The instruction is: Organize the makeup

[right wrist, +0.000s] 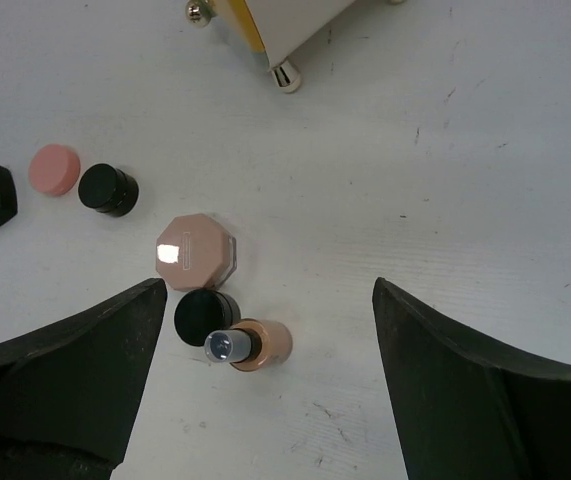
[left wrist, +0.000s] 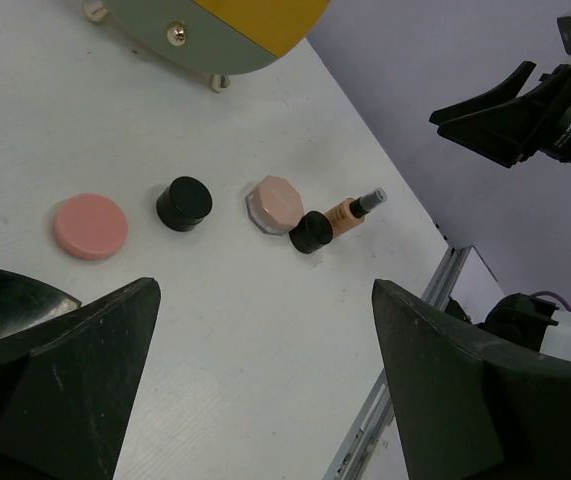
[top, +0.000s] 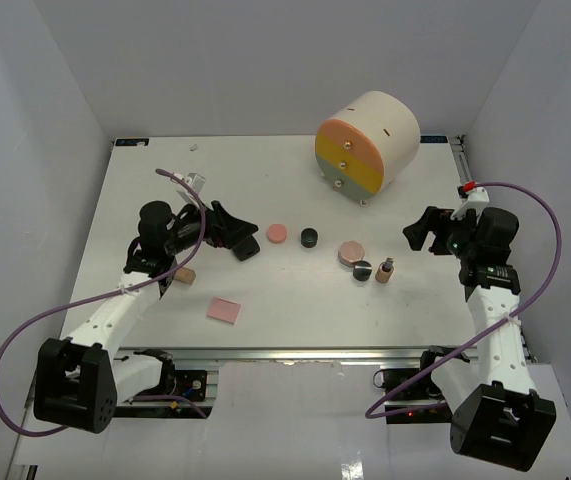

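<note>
The makeup lies on the white table (top: 295, 330). A pink round compact (top: 277, 234) and a black jar (top: 310, 237) sit mid-table. To their right, a rose-beige compact (top: 351, 251), a second black jar (top: 362, 271) and an upright tan tube (top: 384, 270) stand close together. A flat pink square (top: 225, 311) lies near the front. Another tan tube (top: 185, 275) lies by the left arm. My left gripper (top: 240, 232) is open and empty, left of the pink compact (left wrist: 90, 226). My right gripper (top: 417, 232) is open and empty above and right of the tan tube (right wrist: 250, 344). The black oblong case lies left of the pink compact.
A big cream cylinder (top: 368, 140) with pink, yellow and grey drawer fronts stands at the back right on small feet. White walls close in the table on three sides. A metal rail (top: 295, 355) runs along the front edge.
</note>
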Controlling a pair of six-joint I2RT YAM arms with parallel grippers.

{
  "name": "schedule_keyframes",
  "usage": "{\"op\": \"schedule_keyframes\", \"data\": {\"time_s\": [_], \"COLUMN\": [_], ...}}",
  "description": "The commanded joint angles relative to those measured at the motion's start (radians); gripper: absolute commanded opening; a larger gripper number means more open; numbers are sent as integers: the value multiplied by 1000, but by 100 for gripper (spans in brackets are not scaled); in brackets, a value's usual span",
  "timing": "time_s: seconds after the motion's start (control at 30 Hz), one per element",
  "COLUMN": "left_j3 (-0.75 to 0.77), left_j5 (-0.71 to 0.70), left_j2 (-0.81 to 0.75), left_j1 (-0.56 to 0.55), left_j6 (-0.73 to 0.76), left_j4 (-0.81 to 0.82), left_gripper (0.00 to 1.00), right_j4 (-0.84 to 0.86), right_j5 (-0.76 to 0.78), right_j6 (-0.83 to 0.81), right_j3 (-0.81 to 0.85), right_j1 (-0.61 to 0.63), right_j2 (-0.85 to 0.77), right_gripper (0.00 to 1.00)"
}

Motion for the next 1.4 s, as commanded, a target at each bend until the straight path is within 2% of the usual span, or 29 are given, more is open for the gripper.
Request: {"op": "schedule_keyframes", "data": {"time_s": [0.0, 0.1, 0.13, 0.2, 0.23, 0.4, 0.53, 0.7, 0.9, 1.07, 1.37], "left_j3": [59, 156, 162, 253, 277, 506, 717, 955, 1302, 1459, 1530], "left_j5": [-12, -42, -53, -70, -74, -144, -212, -252, -332, -397, -462], "left_j2": [49, 127, 150, 222, 265, 442, 599, 812, 1026, 1137, 1202], "left_j1": [-59, -125, -140, -172, -186, -244, -275, -307, -345, -364, -384], "left_j6": [-45, -64, -65, -87, -99, -133, -137, -179, -221, -254, -262], "left_j4": [37, 32, 32, 30, 27, -7, -77, -130, -220, -268, -282], "left_gripper": [98, 98, 98, 98, 98, 97, 90, 83, 69, 60, 56], "right_j4": [43, 49, 53, 26, 23, -58, -56, -40, -34, -28, -25], "right_j5": [-154, -364, -376, -526, -543, -563, -578, -604, -625, -634, -649], "right_j6": [-125, -273, -329, -475, -484, -514, -503, -484, -488, -492, -484], "right_j3": [8, -67, -72, -103, -105, -53, -47, -52, -56, -59, -59], "right_j1": [-7, -7, -7, -7, -7, -7, -7, -7, -7, -7, -6], "right_j2": [-54, -121, -125, -171, -178, -142, -124, -125, -129, -135, -141], "right_gripper": [90, 90, 90, 90, 90, 90, 90, 98, 88, 82, 80]}}
